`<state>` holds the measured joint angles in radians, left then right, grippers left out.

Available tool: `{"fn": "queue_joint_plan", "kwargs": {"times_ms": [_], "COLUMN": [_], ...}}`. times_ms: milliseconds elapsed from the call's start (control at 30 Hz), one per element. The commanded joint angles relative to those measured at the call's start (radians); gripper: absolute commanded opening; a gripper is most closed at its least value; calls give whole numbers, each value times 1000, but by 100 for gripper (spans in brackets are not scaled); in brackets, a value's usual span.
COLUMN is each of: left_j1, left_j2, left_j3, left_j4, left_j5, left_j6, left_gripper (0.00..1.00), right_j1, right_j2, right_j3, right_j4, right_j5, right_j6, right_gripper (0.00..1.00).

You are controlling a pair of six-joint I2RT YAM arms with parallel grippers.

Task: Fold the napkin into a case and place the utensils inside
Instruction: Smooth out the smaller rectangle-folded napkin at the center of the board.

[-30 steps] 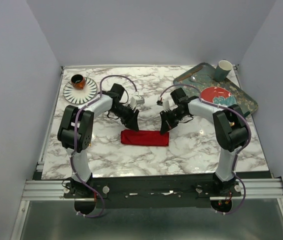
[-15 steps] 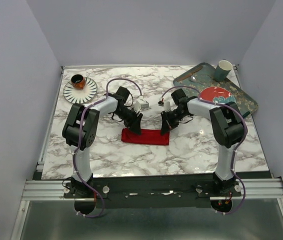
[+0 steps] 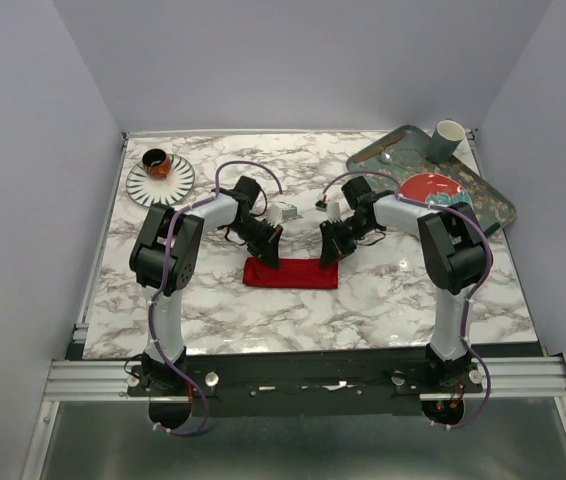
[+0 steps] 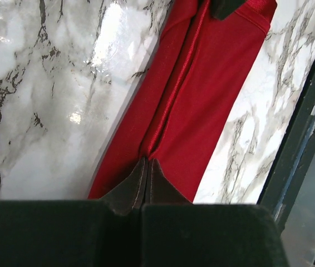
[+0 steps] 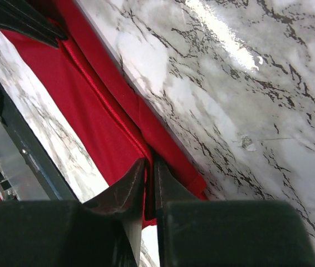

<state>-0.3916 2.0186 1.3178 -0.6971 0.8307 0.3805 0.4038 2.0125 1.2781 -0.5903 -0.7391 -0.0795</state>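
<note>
The napkin (image 3: 291, 273) lies on the marble as a narrow red strip folded lengthwise, a raised crease running along its middle (image 4: 202, 94). My left gripper (image 3: 271, 260) stands over the strip's left end, and its jaws (image 4: 147, 162) are shut, pinching the crease. At the strip's right end is my right gripper (image 3: 328, 258), whose jaws (image 5: 150, 161) are parted by a thin gap with the red fold (image 5: 90, 105) standing between them. I cannot make out the utensils in these views.
A striped plate (image 3: 173, 185) with a brown cup (image 3: 156, 162) sits at the back left. At the back right a green tray (image 3: 363, 160) carries a red plate (image 3: 425, 186), a teal cloth (image 3: 451, 201) and a pale cup (image 3: 448, 140).
My left gripper has moved onto the napkin's left end and closed on the crease. The right jaws, shut before, have parted slightly. The napkin has stayed in place.
</note>
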Motion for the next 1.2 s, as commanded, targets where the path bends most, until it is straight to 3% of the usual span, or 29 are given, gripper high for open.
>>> {"fn": "queue_joint_plan", "kwargs": {"times_ms": [0,167,433,633,733,767,933,1067,1167], "left_j1": [4,5,40,68,69,68,66,54,46], "left_j2": [0,-44,20,43,61,75,103,36,-32], "left_j3": [9,14,54,58,63,67,75,29,-27], "left_j4": [-13,1,15,54,51,44,24,28,41], "left_j5": [73,107,88,90,81,76,79,94,113], "left_j6": [-38,-64,-130,-173,-173,-173,-175,-169,-190], "left_gripper": [0,0,0,0,0,0,0,0,0], "right_j1": [-7,-11,-14,-16,-17,-16,-16,-16,-7], "right_j2": [31,42,58,68,74,77,91,107,111], "right_j3": [21,23,41,50,55,56,79,105,115], "right_j4": [-36,-46,-66,-80,-78,-78,-85,-111,-135], "right_j5": [-5,-12,-22,-20,-14,-10,52,73,81], "right_j6": [-25,-40,-62,-75,-74,-72,-75,-97,-130], "right_gripper": [29,40,41,48,43,37,25,11,7]}}
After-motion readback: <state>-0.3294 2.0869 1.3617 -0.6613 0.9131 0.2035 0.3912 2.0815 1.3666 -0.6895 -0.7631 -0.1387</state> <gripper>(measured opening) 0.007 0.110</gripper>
